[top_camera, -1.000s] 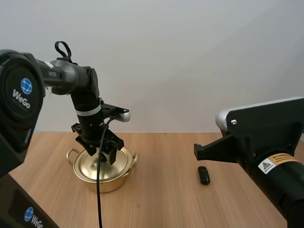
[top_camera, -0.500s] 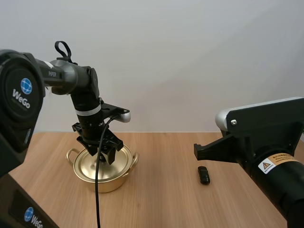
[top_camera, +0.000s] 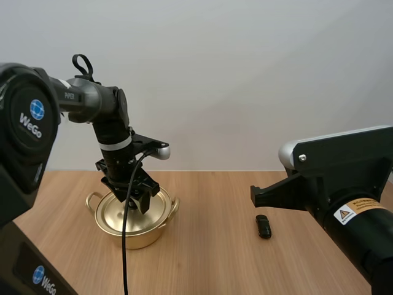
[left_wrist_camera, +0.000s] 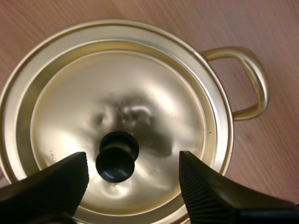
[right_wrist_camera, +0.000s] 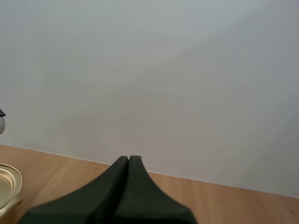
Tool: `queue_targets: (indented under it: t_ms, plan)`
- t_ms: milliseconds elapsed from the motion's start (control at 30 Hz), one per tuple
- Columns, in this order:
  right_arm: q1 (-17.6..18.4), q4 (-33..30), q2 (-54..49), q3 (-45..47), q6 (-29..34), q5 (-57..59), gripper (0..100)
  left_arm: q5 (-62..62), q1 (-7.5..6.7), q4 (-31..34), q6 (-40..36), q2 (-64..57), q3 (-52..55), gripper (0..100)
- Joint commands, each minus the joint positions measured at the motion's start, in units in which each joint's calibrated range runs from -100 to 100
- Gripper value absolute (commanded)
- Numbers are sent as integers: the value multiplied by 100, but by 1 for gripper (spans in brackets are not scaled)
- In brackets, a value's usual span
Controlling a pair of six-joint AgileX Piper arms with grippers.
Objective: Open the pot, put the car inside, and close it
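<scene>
The left hand (left_wrist_camera: 133,173) hangs open over the gold pot (top_camera: 140,236), its fingers either side of the black knob (left_wrist_camera: 117,157) of the seated lid (left_wrist_camera: 159,112), clear of it. The right hand (right_wrist_camera: 129,161) is closed on nothing. The small black car (top_camera: 263,227) lies on the surface (top_camera: 209,258), well apart from the pot.

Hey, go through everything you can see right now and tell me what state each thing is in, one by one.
pot: upright on the table, closed.
lid: seated on the pot.
knob: between the open fingers, not pinched.
car: lying on the table, right of the pot, untouched.
left gripper: open, one finger on each side of the knob.
right gripper: shut on nothing.
</scene>
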Motion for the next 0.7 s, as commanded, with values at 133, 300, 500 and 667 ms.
queue_targets:
  t_ms: [133,300,500,667]
  plan:
    - [3,10,0,2,-5,15,0,-94,2,1,3,7,6,90]
    - [3,10,0,2,-5,15,0,-184,2,1,27,7,6,84]
    - [3,10,0,2,-5,15,0,-308,2,1,27,7,6,48]
    - [3,10,0,2,-5,15,0,-308,2,1,39,7,6,23]
